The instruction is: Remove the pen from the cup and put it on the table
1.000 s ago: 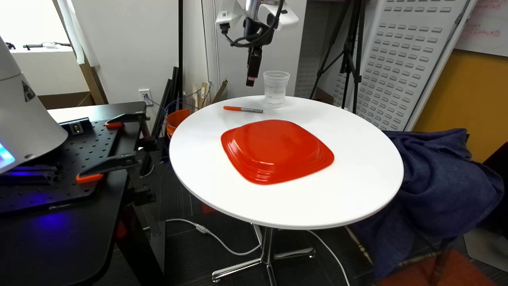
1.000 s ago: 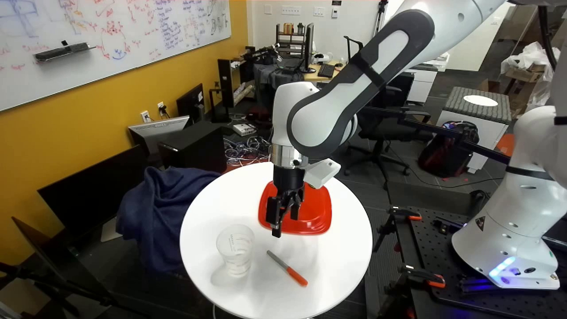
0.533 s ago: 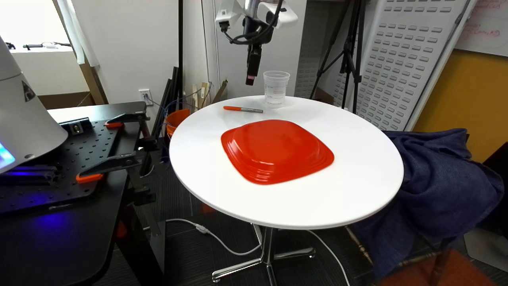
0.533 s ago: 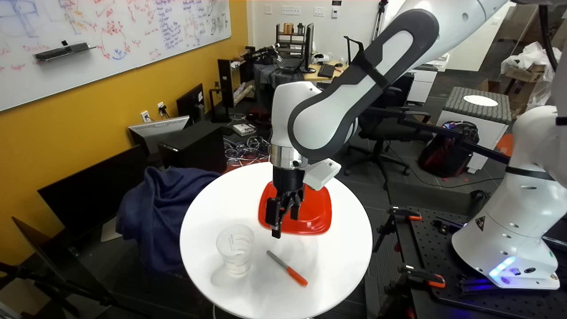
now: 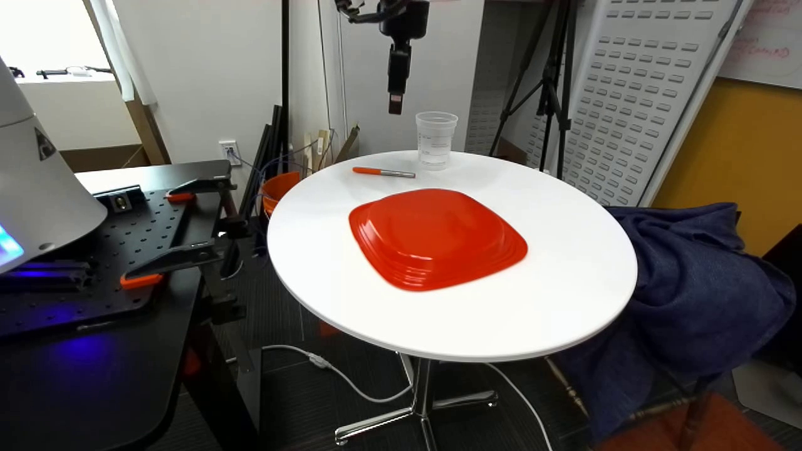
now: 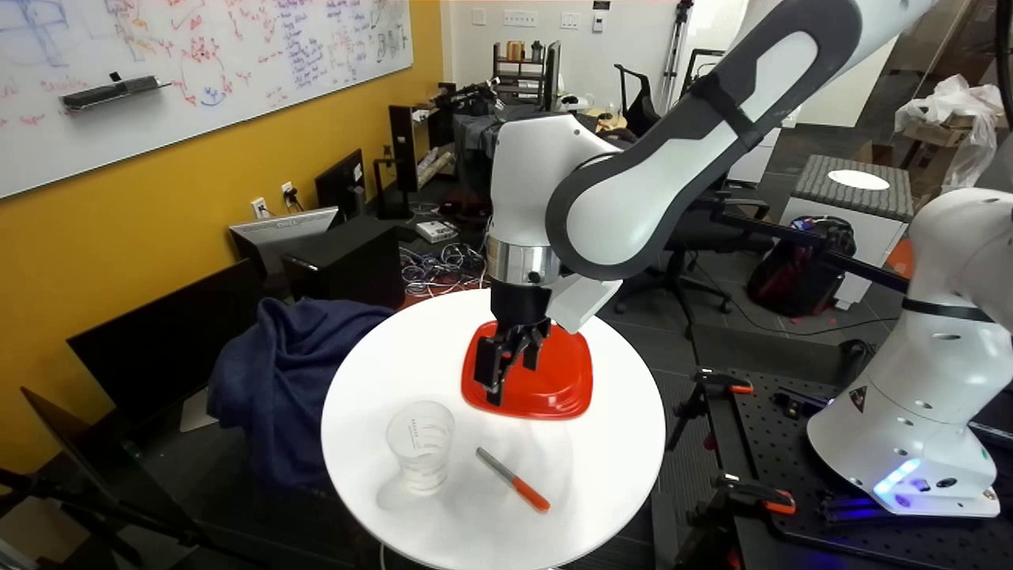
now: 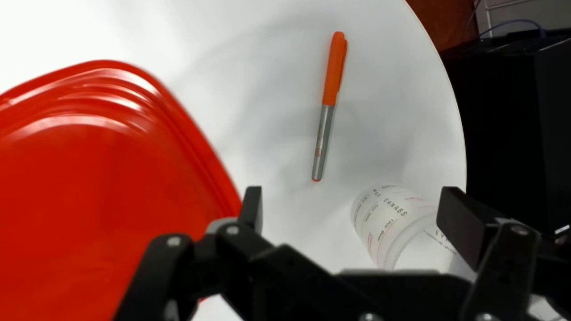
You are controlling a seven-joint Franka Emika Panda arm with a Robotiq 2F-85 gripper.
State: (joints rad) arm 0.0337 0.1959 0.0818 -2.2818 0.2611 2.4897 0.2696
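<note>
The pen, with an orange cap and grey barrel, lies flat on the white round table, outside the cup. It also shows whole in the wrist view and in an exterior view. The clear cup stands upright beside the pen's grey end; it also shows in an exterior view. In the wrist view the cup is partly hidden by a finger. My gripper is open and empty, high above the table; in an exterior view the gripper appears over the plate's edge.
A red square plate lies upside down on the table; it fills the left of the wrist view. A blue cloth hangs beside the table. The black workbench with clamps stands at the robot's base.
In the last half second my gripper has risen away from the table. Pen, cup and plate have not moved.
</note>
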